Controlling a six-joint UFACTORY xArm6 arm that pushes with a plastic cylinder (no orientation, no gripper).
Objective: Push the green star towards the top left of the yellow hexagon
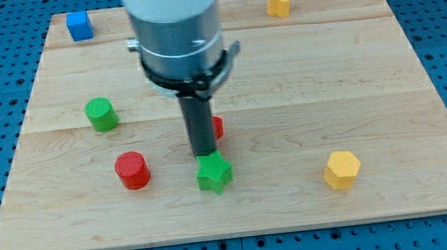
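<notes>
The green star [214, 174] lies on the wooden board at the lower middle of the view. My tip [203, 154] stands right at its upper edge, touching or nearly touching it. The yellow hexagon [342, 169] lies to the star's right, near the view's bottom right. A second yellow block [279, 3] sits at the top edge, right of the middle.
A red cylinder [132, 169] lies left of the star. Another red block [217, 127] is mostly hidden behind my rod. A green cylinder [102, 114] sits at the left, a blue cube [79, 25] at the top left. The board's front edge [235, 230] runs just below the star.
</notes>
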